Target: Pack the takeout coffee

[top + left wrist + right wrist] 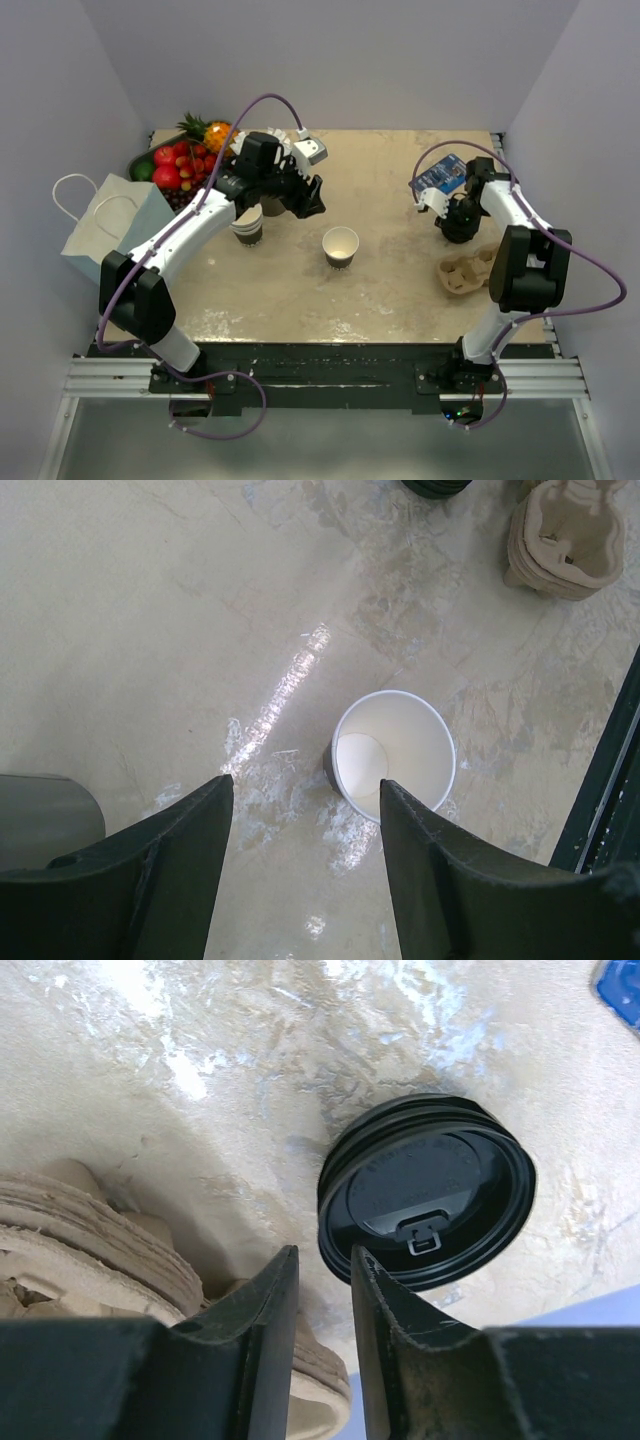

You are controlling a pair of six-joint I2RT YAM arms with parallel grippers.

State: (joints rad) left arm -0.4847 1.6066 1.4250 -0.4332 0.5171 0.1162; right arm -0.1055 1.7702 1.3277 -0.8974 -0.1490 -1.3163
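My left claw (305, 785) stands wide open above the counter (390, 180) with nothing between its fingers. Just past its fingertips, in the left wrist view, the paper cup (395, 750) stands upright on the counter, dark outside, its mouth uncovered and its cream inside showing. From above, this cup is near the middle of the counter, apart from both my claws. To its left, under my left forearm, stands a stack of like cups (248, 225).

My right claw (322, 1252) is open only by a narrow slit, and that slit holds nothing. The black lid (425, 1190) lies flat on the counter just beyond its fingertips, a little to one side of them, with more rims showing under it as in a stack. I cannot tell whether a fingertip touches its edge. On the other side of the fingers sits a pile of pulp cup carriers (80, 1250).

Farther out, a blue packet (440, 175) lies at the far right of the counter. A tray of fruit (170, 165) sits at the far left corner, and a pale paper bag (110, 215) stands off the left edge.
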